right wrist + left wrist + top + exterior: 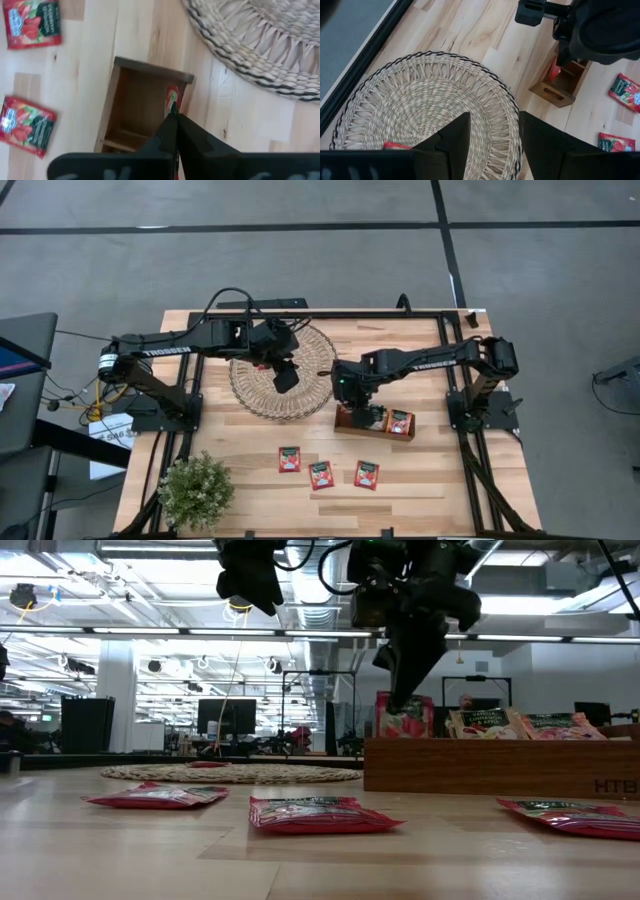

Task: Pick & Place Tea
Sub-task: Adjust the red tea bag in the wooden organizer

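Right tool pinches sachet (red)

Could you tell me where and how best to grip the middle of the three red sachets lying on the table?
The middle sachet lies flat on the wood, clear of its neighbours. I would come straight down from above and close the jaws across two opposite edges, perhaps pinching the slightly puffed centre.

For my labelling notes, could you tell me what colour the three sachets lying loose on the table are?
Red, seen best in the high view: the three tea sachets.
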